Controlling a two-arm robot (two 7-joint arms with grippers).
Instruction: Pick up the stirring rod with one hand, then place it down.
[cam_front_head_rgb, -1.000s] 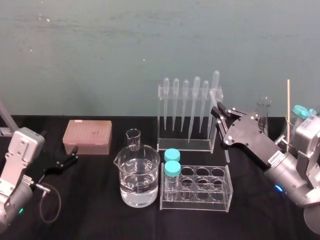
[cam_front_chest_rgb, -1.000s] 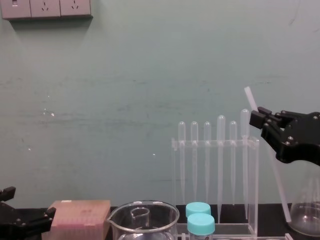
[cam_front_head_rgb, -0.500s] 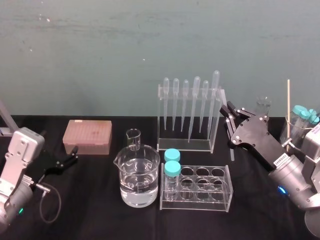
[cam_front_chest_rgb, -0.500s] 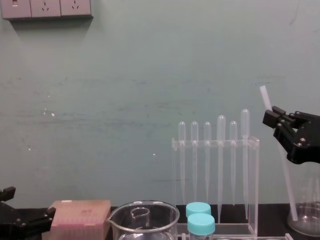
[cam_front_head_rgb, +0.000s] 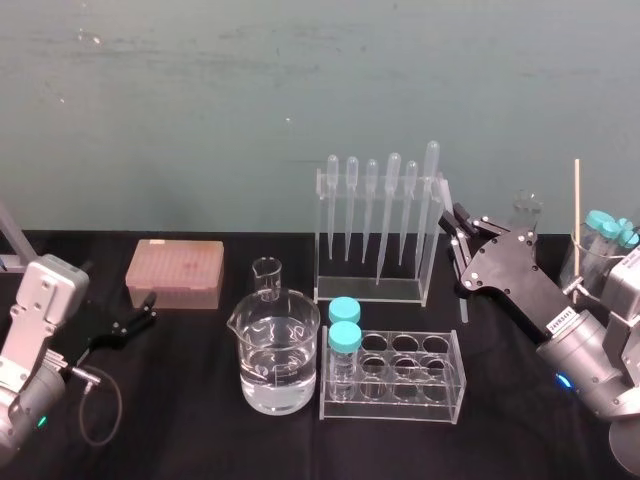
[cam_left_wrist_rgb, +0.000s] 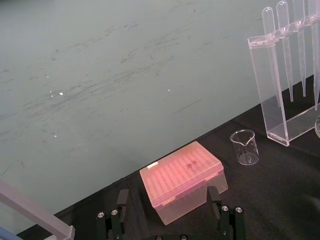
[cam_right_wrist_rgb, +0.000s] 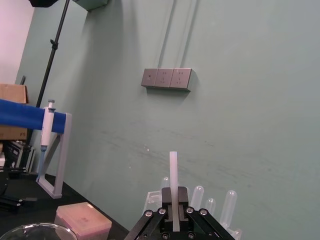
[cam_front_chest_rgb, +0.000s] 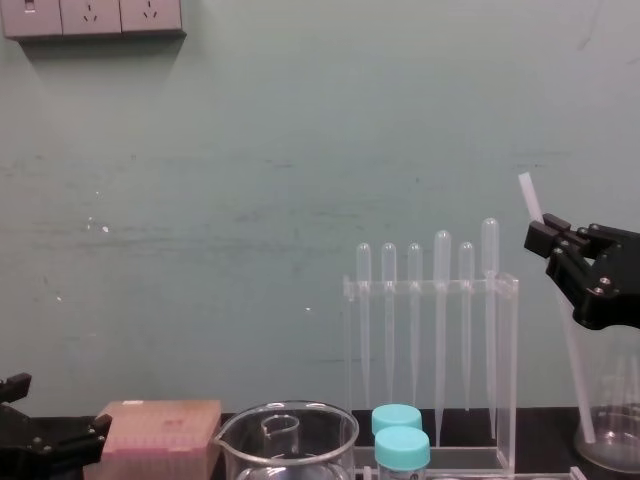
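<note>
The stirring rod (cam_front_chest_rgb: 576, 375) is held near its upper end between the closed fingers of the right gripper (cam_front_chest_rgb: 547, 236). It stands steeply, with its top leaning left. It hangs just right of the pipette rack (cam_front_chest_rgb: 506, 350), apart from the rack's side wall, and in front of a glass flask (cam_front_chest_rgb: 622, 425) at the far right. I cannot tell whether its lower tip touches the tabletop (cam_front_head_rgb: 200, 430).

From the head camera, a narrow gap separates the rod (cam_front_head_rgb: 461, 306) from the rack's right edge, and the test-tube rack (cam_front_head_rgb: 443, 390) sits nearer. The widest bare surface lies near left, in front of the pink tip box (cam_front_head_rgb: 175, 272).

The left gripper (cam_front_head_rgb: 148, 308) rests at the left beside that box, with its fingers spread wide.

Compared with one second ago, the right gripper and the rod have shifted right, clear of the pipette rack. Since half a second ago I see almost no change.
</note>
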